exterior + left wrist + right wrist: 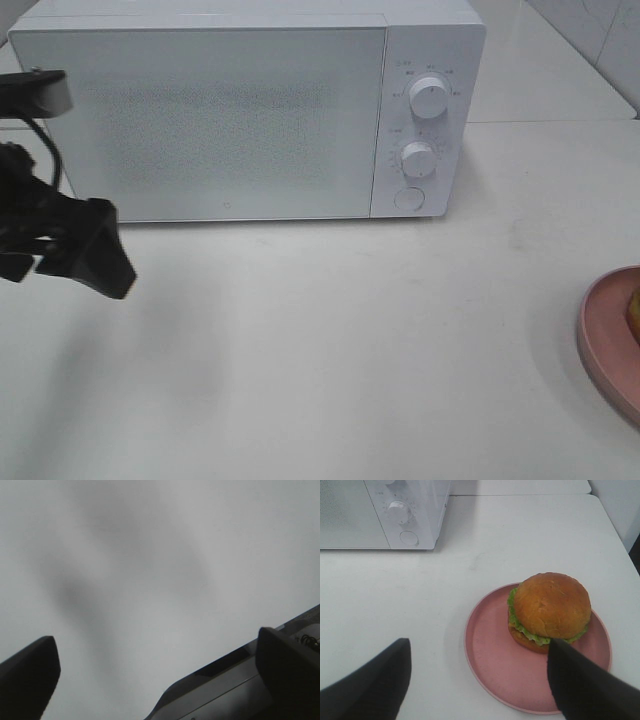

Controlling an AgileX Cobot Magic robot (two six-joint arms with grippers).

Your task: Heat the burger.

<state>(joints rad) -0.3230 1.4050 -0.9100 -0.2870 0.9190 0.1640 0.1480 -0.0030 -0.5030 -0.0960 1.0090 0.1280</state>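
Off-centre on a pink plate (520, 675) sits the burger (549, 611), on the white table (470, 545) well right of the closed microwave (240, 110). Above it hovers the right claw (480, 680), fingers spread wide and empty, one finger just before the bun. Far left, the left claw (155, 680) hangs wide open, holding nothing.

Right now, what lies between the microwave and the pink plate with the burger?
Only bare white table; the right wrist view shows nothing between the microwave and the plate holding the burger.
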